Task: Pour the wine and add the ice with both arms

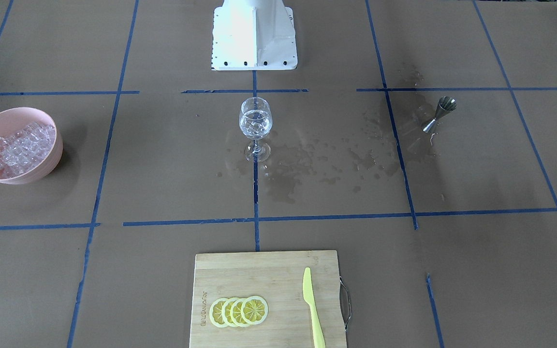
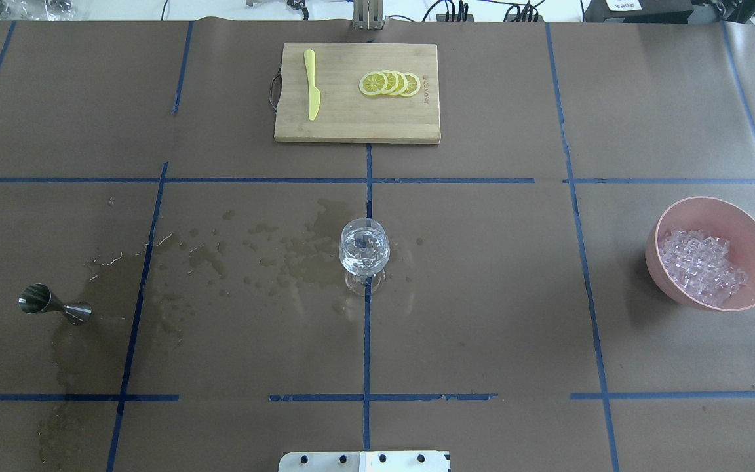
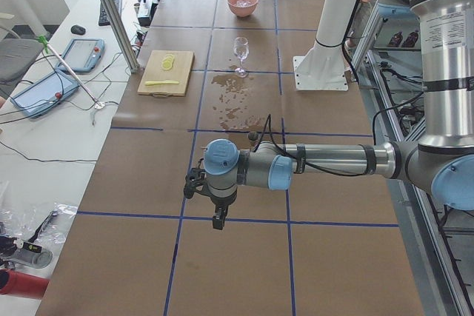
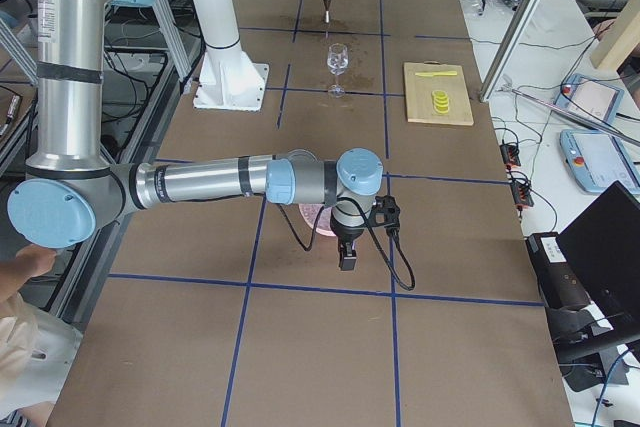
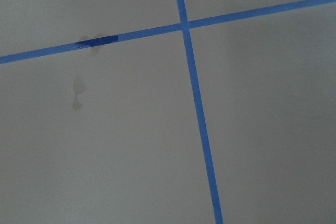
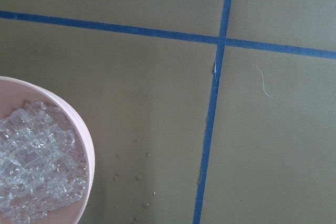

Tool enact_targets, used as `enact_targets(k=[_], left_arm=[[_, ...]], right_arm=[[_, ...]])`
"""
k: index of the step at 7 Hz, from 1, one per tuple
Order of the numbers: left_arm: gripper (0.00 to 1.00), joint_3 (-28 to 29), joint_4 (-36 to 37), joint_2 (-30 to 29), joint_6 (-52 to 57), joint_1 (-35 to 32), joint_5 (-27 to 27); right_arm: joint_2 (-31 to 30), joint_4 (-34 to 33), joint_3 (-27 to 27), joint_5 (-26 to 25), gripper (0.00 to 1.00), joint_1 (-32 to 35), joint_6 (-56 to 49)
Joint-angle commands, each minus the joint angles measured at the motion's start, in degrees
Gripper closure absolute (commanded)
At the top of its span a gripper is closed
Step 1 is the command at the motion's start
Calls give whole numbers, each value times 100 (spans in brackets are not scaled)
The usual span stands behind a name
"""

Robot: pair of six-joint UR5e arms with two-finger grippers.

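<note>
Well, from across the table (image 1: 162, 203), the glass (image 1: 255, 126) stood upright in the middle. I think it was put there so both arms could reach it. The wine (image 1: 255, 130) sat more than halfway up inside it, and some clear lumps seemed to sit in it too. The ice (image 1: 23, 147) was heaped in a pink bowl (image 1: 49, 166), well apart from the glass. A little metal cup (image 1: 439, 113) stood far off on the other side. Dark wet spots (image 1: 307, 164) lay between that cup and the glass.

From above, a wooden board (image 2: 351, 121) lay beyond the glass. It held a yellow knife (image 2: 312, 85) and four lemon slices (image 2: 390, 83).

From the left end, the left arm (image 3: 326, 160) reached out low over the table, far from the glass. Its jaws pointed down. I could not tell how wide they were, but they held nothing.

From the right end, the right arm (image 4: 200, 182) hung beside the pink bowl, probably because the ice was its job. Its jaws were empty too, and I could not tell how wide they were either.

The left wrist camera saw only crossed blue tape (image 5: 184, 23) and a small stain (image 5: 77, 93).

The right wrist camera saw the bowl's rim, ice inside, and drops beside it. To me the task looked close to done.
</note>
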Motion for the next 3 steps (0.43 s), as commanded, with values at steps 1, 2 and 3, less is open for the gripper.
enact_targets(k=[1, 2, 3], left_arm=[[0, -105, -32, -65, 13, 0, -16], [0, -97, -32, -170, 13, 0, 1], [0, -71, -32, -180, 13, 0, 2]], right_arm=[[28, 11, -14, 167, 0, 0, 29], [29, 11, -15, 167, 0, 0, 30], [46, 11, -32, 167, 0, 0, 38]])
